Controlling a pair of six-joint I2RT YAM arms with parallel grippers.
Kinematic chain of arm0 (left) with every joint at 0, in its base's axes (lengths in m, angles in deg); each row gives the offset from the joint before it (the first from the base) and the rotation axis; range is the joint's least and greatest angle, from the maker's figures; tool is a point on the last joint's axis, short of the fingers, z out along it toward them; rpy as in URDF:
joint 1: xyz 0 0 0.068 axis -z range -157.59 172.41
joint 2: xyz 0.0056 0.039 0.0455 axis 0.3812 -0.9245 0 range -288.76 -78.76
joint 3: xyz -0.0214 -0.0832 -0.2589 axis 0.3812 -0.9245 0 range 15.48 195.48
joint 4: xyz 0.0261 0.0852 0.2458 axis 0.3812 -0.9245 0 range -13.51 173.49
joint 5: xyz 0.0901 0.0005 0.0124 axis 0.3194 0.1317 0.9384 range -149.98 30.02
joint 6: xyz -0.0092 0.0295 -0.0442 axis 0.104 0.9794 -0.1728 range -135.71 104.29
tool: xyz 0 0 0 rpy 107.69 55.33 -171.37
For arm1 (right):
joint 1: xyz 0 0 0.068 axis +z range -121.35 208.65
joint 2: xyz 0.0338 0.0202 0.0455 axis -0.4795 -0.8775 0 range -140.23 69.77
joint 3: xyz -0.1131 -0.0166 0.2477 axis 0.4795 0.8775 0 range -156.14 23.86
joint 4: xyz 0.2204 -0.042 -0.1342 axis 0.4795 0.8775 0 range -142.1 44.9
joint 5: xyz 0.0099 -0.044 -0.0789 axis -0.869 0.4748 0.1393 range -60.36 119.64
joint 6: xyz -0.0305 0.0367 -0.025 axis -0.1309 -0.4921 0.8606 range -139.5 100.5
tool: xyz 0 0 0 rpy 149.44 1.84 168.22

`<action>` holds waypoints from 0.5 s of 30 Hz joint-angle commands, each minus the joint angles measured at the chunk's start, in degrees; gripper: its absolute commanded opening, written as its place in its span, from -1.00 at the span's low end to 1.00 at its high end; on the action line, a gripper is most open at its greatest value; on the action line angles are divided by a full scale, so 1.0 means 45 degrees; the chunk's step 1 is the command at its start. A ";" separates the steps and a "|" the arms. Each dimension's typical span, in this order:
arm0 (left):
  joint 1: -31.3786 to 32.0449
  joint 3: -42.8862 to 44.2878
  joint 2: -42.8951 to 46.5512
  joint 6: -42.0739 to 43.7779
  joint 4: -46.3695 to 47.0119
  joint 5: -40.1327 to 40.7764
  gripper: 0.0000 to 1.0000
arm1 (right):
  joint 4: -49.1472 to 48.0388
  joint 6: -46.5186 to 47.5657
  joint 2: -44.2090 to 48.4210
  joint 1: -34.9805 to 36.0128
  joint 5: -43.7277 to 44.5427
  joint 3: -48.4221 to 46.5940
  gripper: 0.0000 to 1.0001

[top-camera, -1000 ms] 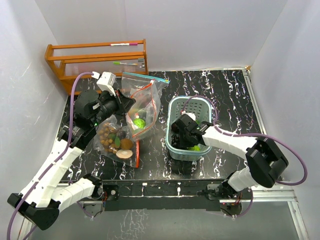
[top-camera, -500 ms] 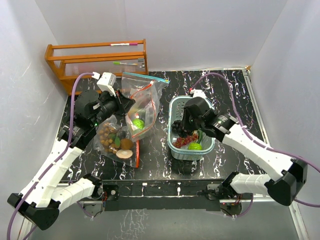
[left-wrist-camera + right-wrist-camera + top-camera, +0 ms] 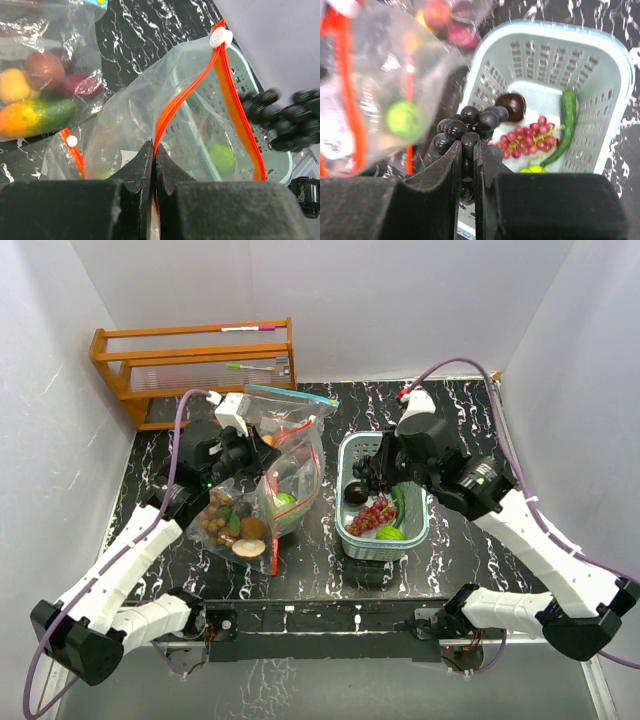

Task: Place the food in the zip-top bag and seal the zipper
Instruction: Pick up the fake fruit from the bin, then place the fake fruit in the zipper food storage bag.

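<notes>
- The right end effector [image 3: 468, 145] is clamped on a bunch of dark grapes [image 3: 470, 122], which hangs under its fingers just above the left rim of the teal basket [image 3: 545, 55].
- The left end effector [image 3: 152, 150] is pinched shut on the red zipper [image 3: 175, 102] of the zip-top bag [image 3: 295, 465] and holds its mouth up and open.
- The mouth lies to the left of the grapes, near them. Its long axis runs from the left end effector's fingers away to the white slider [image 3: 220, 37].
- I'd say the right arm must carry the bunch leftward over the basket wall and drop it between the two zipper strips. The floppy near lip could catch it.
- One green ball [image 3: 402, 120] already sits in the bag.
- Red grapes [image 3: 527, 140], a dark red fruit [image 3: 511, 106] and a long green vegetable [image 3: 568, 117] wait in the basket.
- A second filled bag [image 3: 228, 522] lies on the desk [image 3: 460, 430] by the left arm.
</notes>
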 commanded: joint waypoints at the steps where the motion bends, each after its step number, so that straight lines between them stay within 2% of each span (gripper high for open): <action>1: 0.0072 -0.0443 -0.0331 -0.0262 0.0907 -0.0555 -1.00 | -0.0323 0.0586 0.0282 -0.0046 0.0410 -0.1884 -0.85; 7: 0.0114 -0.0682 -0.1034 -0.0471 0.1492 -0.0934 -1.00 | -0.0847 0.0962 -0.0318 -0.0051 -0.0623 -0.3247 -0.85; 15: 0.0308 -0.0564 -0.1727 -0.0644 0.2225 -0.1156 -1.00 | -0.2766 0.0983 -0.1507 -0.0051 -0.3229 -0.3903 -0.85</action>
